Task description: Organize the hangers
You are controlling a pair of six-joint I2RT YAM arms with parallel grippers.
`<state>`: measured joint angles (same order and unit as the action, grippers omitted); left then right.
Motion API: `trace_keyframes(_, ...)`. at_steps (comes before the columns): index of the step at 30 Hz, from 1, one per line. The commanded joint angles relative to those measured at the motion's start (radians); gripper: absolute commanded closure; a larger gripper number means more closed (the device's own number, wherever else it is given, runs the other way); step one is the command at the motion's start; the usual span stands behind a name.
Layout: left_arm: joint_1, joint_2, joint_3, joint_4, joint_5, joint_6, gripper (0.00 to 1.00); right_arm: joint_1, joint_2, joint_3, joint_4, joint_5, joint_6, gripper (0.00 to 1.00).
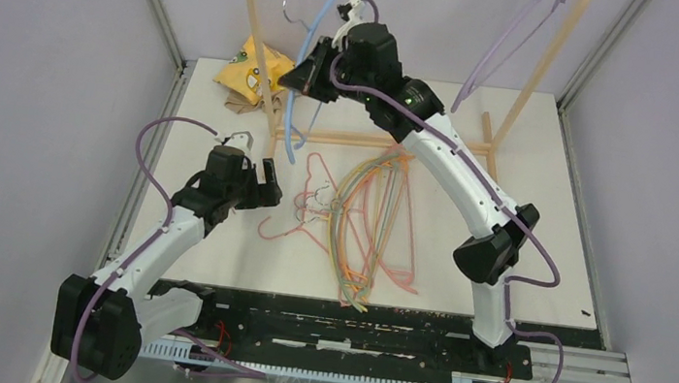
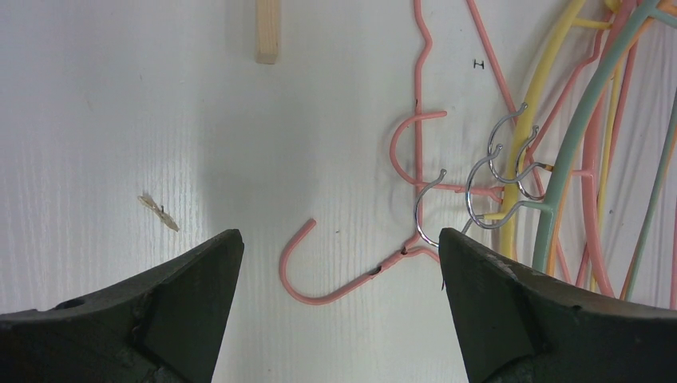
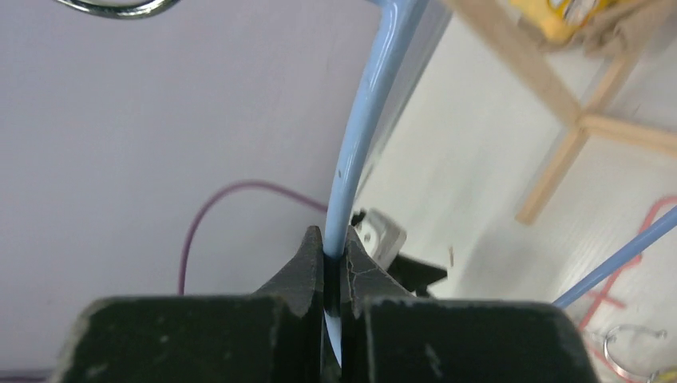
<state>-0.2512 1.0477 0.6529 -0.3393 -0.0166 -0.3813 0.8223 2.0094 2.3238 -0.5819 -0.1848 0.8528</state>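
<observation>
Blue hanger (image 3: 361, 144) pinched in raised right end effector (image 3: 334, 243); left end effector (image 2: 339, 239) gapes low.

Light wooden rack frame (image 1: 342, 138) on white table (image 1: 544, 168), yellow packet (image 1: 253, 69) beside it

Spread flat on white table (image 1: 546, 227): mid-frame, loose overlapping heap of pink, yellow, orange and green hangers (image 1: 350, 232); just above, wooden rack (image 1: 342, 138) foot; upper left, crumpled yellow bag (image 1: 251, 68).
</observation>
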Motion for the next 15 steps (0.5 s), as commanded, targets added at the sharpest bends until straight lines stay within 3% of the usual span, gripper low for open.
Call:
trace_keyframes(1, -0.005, -0.025, 0.007, 0.013, -0.005, 0.020, 0.01, -0.054, 0.024, 0.185, 0.216, 0.006, -0.015, 0.99)
trace_keyframes(15, -0.005, 0.012, 0.011, 0.022, 0.005, 0.027, 0.01, -0.184, 0.032, 0.169, 0.274, 0.064, 0.024, 0.99)
